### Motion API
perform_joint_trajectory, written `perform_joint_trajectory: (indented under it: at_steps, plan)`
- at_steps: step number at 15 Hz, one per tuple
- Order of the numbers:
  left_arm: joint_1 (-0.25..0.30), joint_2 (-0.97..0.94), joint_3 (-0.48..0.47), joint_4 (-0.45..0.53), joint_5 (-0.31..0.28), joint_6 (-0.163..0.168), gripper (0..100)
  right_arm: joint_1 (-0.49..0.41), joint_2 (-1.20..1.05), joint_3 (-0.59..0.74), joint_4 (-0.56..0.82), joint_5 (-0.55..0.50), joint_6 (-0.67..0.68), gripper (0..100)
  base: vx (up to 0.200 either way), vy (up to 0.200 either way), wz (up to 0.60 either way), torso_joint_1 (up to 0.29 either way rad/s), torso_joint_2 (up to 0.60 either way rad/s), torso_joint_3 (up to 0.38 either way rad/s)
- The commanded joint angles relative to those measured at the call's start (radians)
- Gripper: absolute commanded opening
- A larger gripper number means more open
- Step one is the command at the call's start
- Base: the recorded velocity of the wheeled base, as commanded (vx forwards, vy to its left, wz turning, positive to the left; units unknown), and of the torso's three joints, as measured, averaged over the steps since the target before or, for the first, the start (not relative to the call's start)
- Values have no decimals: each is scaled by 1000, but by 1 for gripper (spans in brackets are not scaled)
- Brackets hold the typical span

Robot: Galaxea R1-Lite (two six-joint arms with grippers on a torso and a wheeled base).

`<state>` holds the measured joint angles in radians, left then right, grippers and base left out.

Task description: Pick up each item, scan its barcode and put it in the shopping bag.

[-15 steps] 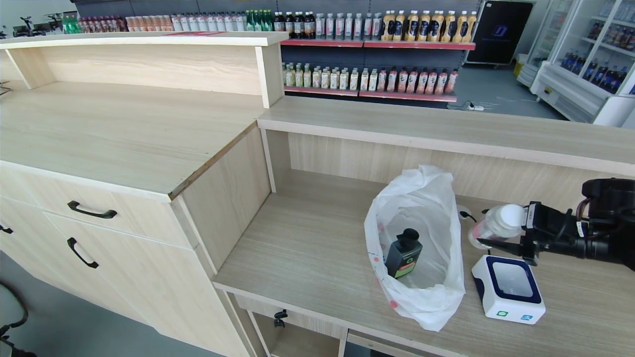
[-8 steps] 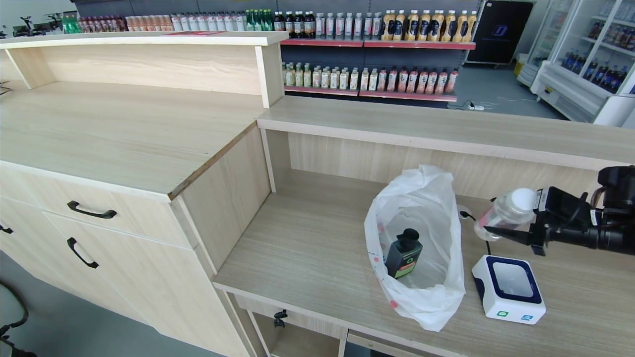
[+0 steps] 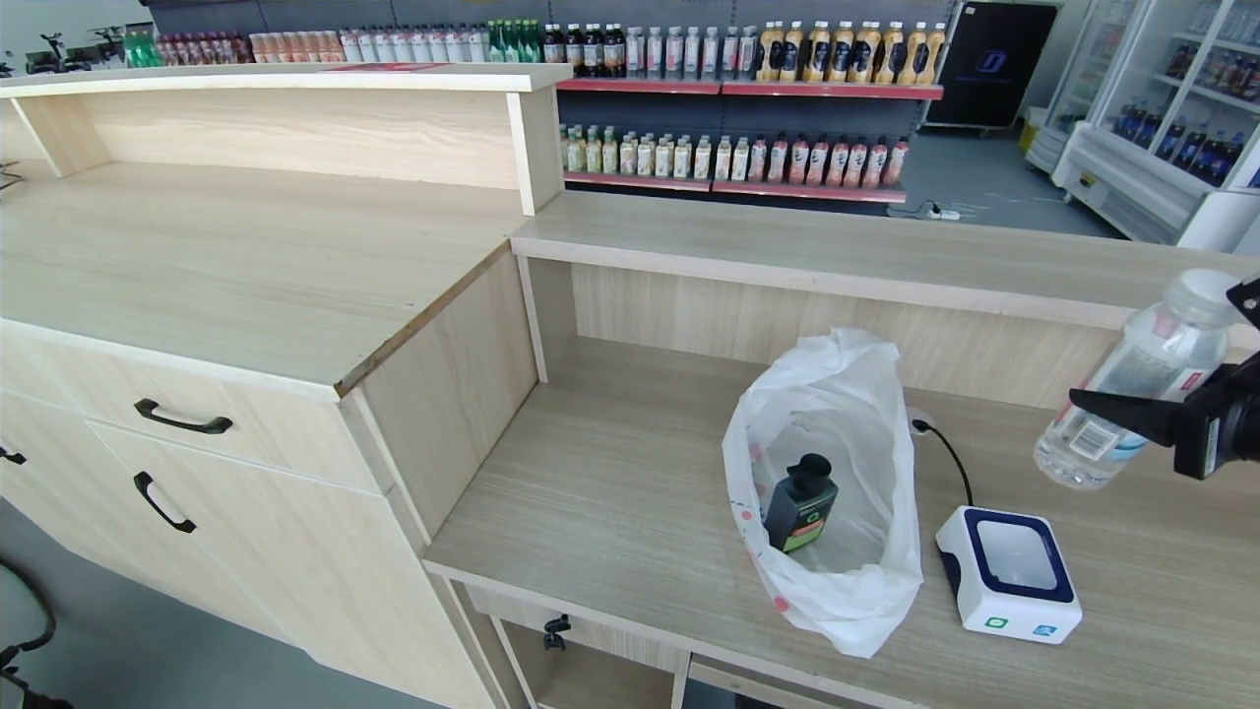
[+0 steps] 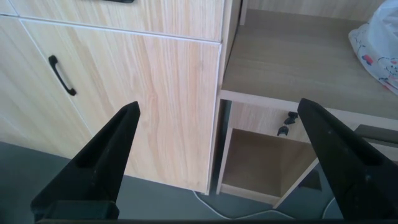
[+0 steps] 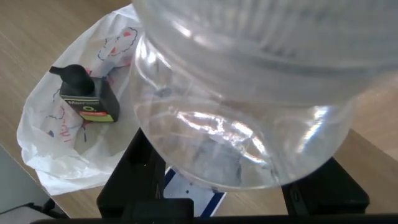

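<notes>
My right gripper [image 3: 1142, 414] is shut on a clear water bottle [image 3: 1142, 379] with a white cap, held tilted in the air at the right edge of the head view, above and beyond the white scanner [image 3: 1009, 574]. The bottle's barcode label faces the head camera. Close up in the right wrist view, the bottle [image 5: 249, 106] hangs above the scanner [image 5: 189, 193]. The white shopping bag [image 3: 827, 492] stands open left of the scanner, with a small black bottle [image 3: 802, 502] inside; both show again as bag [image 5: 68, 124] and black bottle [image 5: 84, 96]. My left gripper [image 4: 224, 162] is open, low by the cabinet front.
The lower wooden counter [image 3: 630, 492] carries the bag and scanner; a black cable [image 3: 945, 448] runs from the scanner to the back wall. A taller counter with drawers [image 3: 187, 423] stands to the left. Drink shelves [image 3: 728, 98] fill the background.
My right gripper has lifted the water bottle up and to the right, away from the bag, and turned it from cap-forward to a slant with the cap up. Bag, scanner and left arm kept still.
</notes>
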<state>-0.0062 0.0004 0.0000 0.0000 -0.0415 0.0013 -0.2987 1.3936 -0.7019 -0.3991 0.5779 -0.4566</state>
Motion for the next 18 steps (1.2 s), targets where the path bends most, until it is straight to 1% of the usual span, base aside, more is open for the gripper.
perform_joint_trajectory:
  at_steps: [1,2,4,6,7,8,9,10,12,13,14,16,18]
  plan:
    - [0,1,0,0,0,0,100,-8,-64,19,0,-27,1,0,0,0,0,0,0,0]
    - [0,1,0,0,0,0,100,-8,-61,21,0,-32,3,0,0,0,0,0,0,0]
    - [0,1,0,0,0,0,100,-5,-41,9,-15,-38,10,0,0,0,600,5,7,2]
    - [0,1,0,0,0,0,100,4,-19,7,-17,-55,33,0,0,0,600,-115,259,168]
    - [0,1,0,0,0,0,100,18,7,-4,-21,-82,62,0,0,0,600,-173,437,266]
    - [0,1,0,0,0,0,100,24,45,-10,-40,-84,115,0,0,0,600,-178,500,281]
    - [0,1,0,0,0,0,100,27,91,-16,-67,-84,148,0,0,0,0,-203,540,315]
    - [0,1,0,0,0,0,100,29,102,-16,-75,-84,153,0,0,0,0,-217,540,330]
    - [0,1,0,0,0,0,100,36,209,-21,-185,-84,207,0,0,0,0,-88,259,149]
    - [0,1,0,0,0,0,100,64,277,-21,-310,-84,296,0,0,0,0,-46,105,85]
    - [0,1,0,0,0,0,100,75,297,-21,-351,-84,329,0,0,0,0,-27,66,27]
    - [0,1,0,0,0,0,100,86,328,-18,-391,-84,337,0,0,0,0,0,0,0]
    - [0,1,0,0,0,0,100,89,360,-16,-395,-84,337,0,0,0,0,0,0,0]
